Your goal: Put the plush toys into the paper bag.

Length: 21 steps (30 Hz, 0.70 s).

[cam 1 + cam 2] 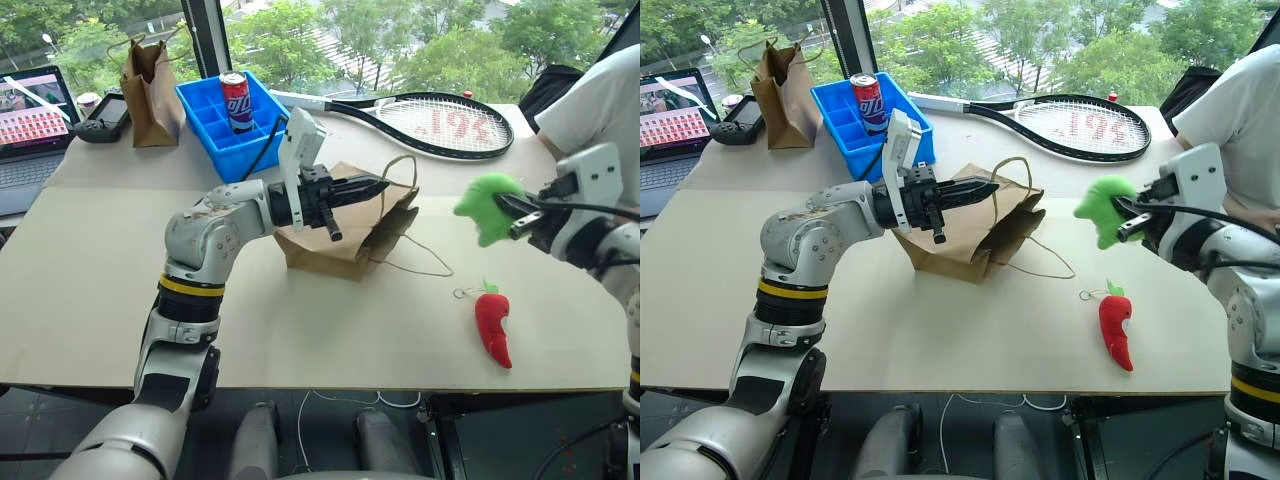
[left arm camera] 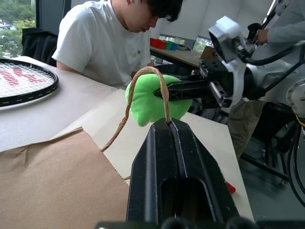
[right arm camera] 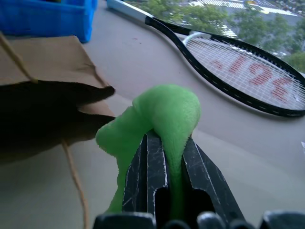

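- Your left gripper (image 1: 375, 186) is fully closed, pinching one twisted loop handle (image 2: 143, 90) of the paper bag (image 1: 345, 235) between its fingertips; gripper points sideways toward the robot's right, held above the table (image 1: 100, 270).
- Bag lies tipped over mid-table, mouth facing robot's right; the pinched handle is lifted, the 2nd handle (image 1: 420, 262) lies slack on the tabletop beside the mouth.
- Your right gripper (image 1: 515, 213) is clamped on the green plush toy (image 1: 487, 205); wrist view shows both fingers (image 3: 200, 179) squeezing the plush, w/ green fabric bulging out past the tips.
- Green toy is in the air, off the table, to the robot's right of the bag mouth & clear of it, not inside yet.
- Red chili toy (image 1: 493, 325) lies flat on the table nr the front edge, below the right gripper, well apart from the bag; a small loop sits at its top end.
- Behind the bag: blue bin (image 1: 225, 120) w/ a can (image 1: 236, 100) standing in it, tennis racket (image 1: 440, 122) flat on the table, a narrower brown bag (image 1: 150, 90) upright at the far left, laptop (image 1: 30, 115) at the left edge.
- A person in a white tee (image 1: 600, 105) sits at the far right side of the table.
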{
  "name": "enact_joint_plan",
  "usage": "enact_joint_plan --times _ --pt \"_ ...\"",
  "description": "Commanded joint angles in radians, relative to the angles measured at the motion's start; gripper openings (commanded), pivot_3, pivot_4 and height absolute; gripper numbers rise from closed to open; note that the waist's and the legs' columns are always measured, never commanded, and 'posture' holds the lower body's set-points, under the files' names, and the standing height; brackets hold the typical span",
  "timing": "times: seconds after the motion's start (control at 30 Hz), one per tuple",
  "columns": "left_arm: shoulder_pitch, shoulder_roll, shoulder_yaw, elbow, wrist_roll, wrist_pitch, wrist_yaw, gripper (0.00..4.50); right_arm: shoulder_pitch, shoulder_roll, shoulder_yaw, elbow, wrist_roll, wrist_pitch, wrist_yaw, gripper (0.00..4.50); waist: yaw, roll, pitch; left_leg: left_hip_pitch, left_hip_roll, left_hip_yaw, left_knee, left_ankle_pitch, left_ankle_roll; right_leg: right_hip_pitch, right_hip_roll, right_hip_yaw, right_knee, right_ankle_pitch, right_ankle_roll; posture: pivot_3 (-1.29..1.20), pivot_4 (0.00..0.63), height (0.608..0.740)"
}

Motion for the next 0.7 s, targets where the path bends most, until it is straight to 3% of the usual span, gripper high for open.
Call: enact_joint_plan --times 0.03,0.33,0.5,0.7 --pt "-0.046 -0.017 0.050 -0.015 -0.050 0.016 0.035 0.00 -0.063 0.036 0.035 -0.091 0.094 0.125 -0.029 0.02 0.003 0.000 0.000 0.000 0.000 0.000 0.000 0.000 0.000 0.000 0.000 0.000 0.000 0.000 0.000 0.00 0.150 0.731" --pt "-0.070 -0.067 0.112 -0.018 -0.140 0.074 0.117 0.00 -0.092 0.316 0.247 -0.057 0.053 0.120 -0.168 0.02 0.007 0.000 0.000 -0.002 -0.001 0.000 0.000 0.000 0.000 -0.001 -0.001 0.000 0.000 0.000 0.000 0.00 0.150 0.731" --pt "-0.066 -0.077 0.103 -0.030 -0.154 0.081 0.142 0.00 -0.099 0.339 0.413 0.004 -0.040 0.069 -0.148 0.02 0.007 0.000 0.000 -0.002 -0.001 0.000 0.000 0.000 0.000 -0.001 -0.001 0.000 0.000 0.000 0.000 0.00 0.150 0.731" --pt "-0.056 -0.074 0.105 -0.054 -0.168 0.097 0.157 0.00 -0.072 0.526 0.358 0.177 -0.101 -0.100 -0.245 0.02 0.004 0.000 0.000 -0.002 0.000 -0.001 0.000 0.000 0.000 -0.001 0.000 0.000 0.000 0.000 0.000 0.00 0.150 0.731"
